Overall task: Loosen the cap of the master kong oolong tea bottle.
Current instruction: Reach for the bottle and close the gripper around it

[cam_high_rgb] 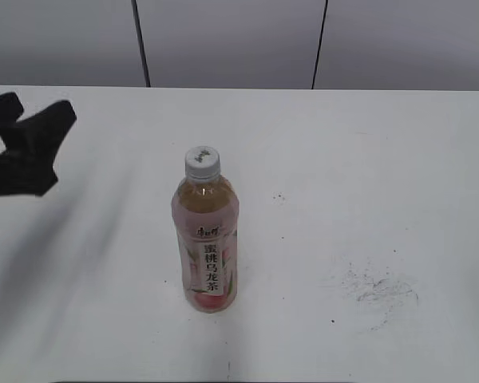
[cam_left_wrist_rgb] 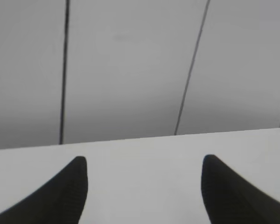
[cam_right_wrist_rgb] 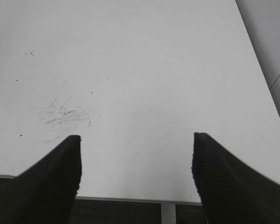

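The master kong oolong tea bottle (cam_high_rgb: pixel 207 247) stands upright near the middle of the white table (cam_high_rgb: pixel 367 159), with its pink-and-white label facing me. Its white-grey cap (cam_high_rgb: pixel 202 162) is on the neck. My left gripper (cam_high_rgb: pixel 28 148) hovers at the far left, well apart from the bottle; in the left wrist view (cam_left_wrist_rgb: pixel 142 163) it is open and empty, facing the wall. My right gripper (cam_right_wrist_rgb: pixel 136 140) is open and empty above the table's front right part; it is out of the exterior view. The bottle shows in neither wrist view.
A patch of dark scuff marks (cam_high_rgb: pixel 379 291) lies on the table at the front right, also in the right wrist view (cam_right_wrist_rgb: pixel 65 114). A grey panelled wall (cam_high_rgb: pixel 231 40) stands behind the table. The table's front edge (cam_right_wrist_rgb: pixel 130 199) is below my right gripper.
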{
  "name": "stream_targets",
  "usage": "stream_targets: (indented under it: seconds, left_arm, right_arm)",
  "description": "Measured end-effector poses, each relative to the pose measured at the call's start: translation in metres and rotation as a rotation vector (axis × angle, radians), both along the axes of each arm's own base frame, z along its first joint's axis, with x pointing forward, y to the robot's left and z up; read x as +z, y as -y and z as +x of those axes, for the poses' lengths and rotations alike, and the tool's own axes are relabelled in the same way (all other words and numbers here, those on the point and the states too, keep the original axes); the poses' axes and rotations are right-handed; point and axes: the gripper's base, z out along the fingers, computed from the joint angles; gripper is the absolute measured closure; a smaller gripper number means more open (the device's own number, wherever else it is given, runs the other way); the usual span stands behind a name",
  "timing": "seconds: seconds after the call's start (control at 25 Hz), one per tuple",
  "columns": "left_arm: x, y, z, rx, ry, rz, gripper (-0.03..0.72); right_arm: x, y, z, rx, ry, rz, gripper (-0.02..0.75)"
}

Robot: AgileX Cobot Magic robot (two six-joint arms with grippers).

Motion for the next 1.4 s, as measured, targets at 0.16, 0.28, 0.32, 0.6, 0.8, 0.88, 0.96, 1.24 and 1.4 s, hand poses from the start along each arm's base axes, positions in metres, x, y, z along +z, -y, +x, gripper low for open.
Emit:
stream_targets:
  seconds: [0.16,0.28,0.32,0.6,0.8,0.88,0.96,1.24,1.4]
  left_arm:
    - [-0.017,0.002,-0.028,-0.115,-0.014,0.032,0.230]
    - [-0.024,0.004,-0.040,-0.174,-0.041,0.056,0.230]
    - [-0.026,0.006,-0.043,-0.211,-0.048,0.062,0.230]
    - [-0.029,0.023,-0.059,-0.474,-0.040,0.131,0.170]
    - [-0.024,0.030,-0.052,-0.531,-0.037,0.102,0.088]
    - [-0.023,0.034,-0.046,-0.562,-0.032,0.107,0.086]
    - [-0.026,0.039,-0.041,-0.599,-0.045,0.115,0.087]
    - [-0.036,0.056,-0.011,-0.714,-0.091,0.124,0.093]
    - [-0.037,0.071,-0.003,-0.767,-0.093,0.112,0.092]
  right_arm:
    - [0.000,0.000,0.000,0.000,0.000,0.000,0.183]
    - [0.000,0.000,0.000,0.000,0.000,0.000,0.183]
    - [0.000,0.000,0.000,0.000,0.000,0.000,0.183]
    - [0.000,0.000,0.000,0.000,0.000,0.000,0.183]
    - [0.000,0.000,0.000,0.000,0.000,0.000,0.183]
    - [0.000,0.000,0.000,0.000,0.000,0.000,0.183]
    - [0.000,0.000,0.000,0.000,0.000,0.000,0.183]
    - [0.000,0.000,0.000,0.000,0.000,0.000,0.183]
    - [0.000,0.000,0.000,0.000,0.000,0.000,0.183]
